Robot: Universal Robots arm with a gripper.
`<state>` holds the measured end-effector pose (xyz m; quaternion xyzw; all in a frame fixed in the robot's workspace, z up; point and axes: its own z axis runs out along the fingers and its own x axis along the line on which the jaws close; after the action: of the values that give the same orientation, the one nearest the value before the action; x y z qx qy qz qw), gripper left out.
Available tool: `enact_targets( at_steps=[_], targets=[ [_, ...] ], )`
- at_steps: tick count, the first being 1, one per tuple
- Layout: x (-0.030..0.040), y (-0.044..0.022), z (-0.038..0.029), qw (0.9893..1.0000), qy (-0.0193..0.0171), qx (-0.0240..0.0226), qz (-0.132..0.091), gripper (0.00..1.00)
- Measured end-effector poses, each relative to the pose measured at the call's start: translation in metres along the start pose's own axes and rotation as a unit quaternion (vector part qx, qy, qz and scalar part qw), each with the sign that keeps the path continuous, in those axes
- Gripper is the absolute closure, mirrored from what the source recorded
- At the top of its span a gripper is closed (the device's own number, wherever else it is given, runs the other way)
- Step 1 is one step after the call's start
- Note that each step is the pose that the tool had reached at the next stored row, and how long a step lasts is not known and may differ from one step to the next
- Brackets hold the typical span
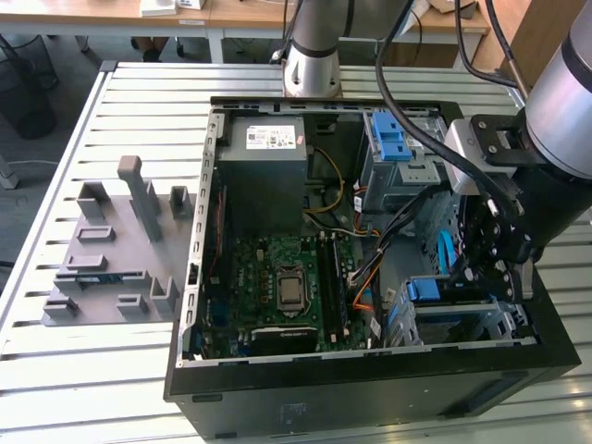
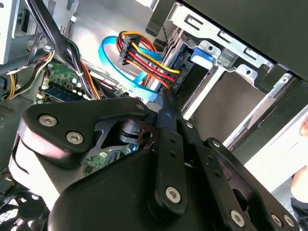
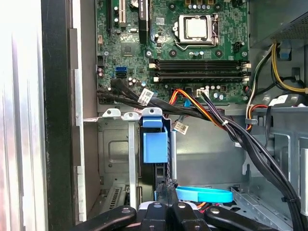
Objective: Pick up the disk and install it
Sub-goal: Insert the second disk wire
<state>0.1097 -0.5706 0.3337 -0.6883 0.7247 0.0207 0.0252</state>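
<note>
Open PC case (image 1: 370, 388) lies on the slatted worktop (image 1: 83, 370). Drive cage (image 1: 462, 319) sits in the case corner by the front wall, tight room: cables (image 3: 216, 118) crowd the motherboard (image 1: 277, 277) side, case wall on the other. Disk (image 3: 155, 144), blue carrier showing, stands on edge in a cage slot. Pincer (image 1: 486, 268) hangs directly over the cage, links folded narrow against the disk's edge; grip state cannot tell. Arm reaches in from the exterior view's right, wrist pointing down.
</note>
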Motion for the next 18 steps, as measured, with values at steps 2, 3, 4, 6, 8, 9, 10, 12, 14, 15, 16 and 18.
enact_targets(
  at_steps=[2,3,4,6,8,9,10,12,14,15,16,18],
  targets=[
    [-0.0001,0.0,-0.0017,1.0,-0.0003,0.0,0.0,0.89],
    [-0.0003,0.0,-0.0037,1.0,-0.0002,0.0,0.0,0.89],
    [-0.0004,0.0,-0.0063,1.0,0.0,0.0,0.0,0.89],
    [-0.0006,0.0,-0.0087,1.0,-0.0001,0.0,0.0,0.89],
    [-0.0006,0.0,-0.0098,1.0,-0.0001,0.0,0.0,0.89],
    [-0.0007,0.0,-0.0103,1.0,-0.0001,0.0,0.0,0.89],
    [-0.0007,0.0,-0.0109,1.0,0.0,0.0,0.0,0.89],
    [-0.0008,0.0,-0.012,1.0,-0.0001,0.0,0.0,0.89],
    [-0.0009,0.0,-0.0131,1.0,0.0,0.0,0.0,0.89],
    [-0.0009,0.0,-0.0137,1.0,0.0,0.0,0.0,0.89],
    [-0.001,-0.0001,-0.0144,1.0,-0.0001,0.0,0.0,0.89],
    [-0.001,0.0,-0.0157,1.0,-0.0001,0.0,0.0,0.89]
  ],
)
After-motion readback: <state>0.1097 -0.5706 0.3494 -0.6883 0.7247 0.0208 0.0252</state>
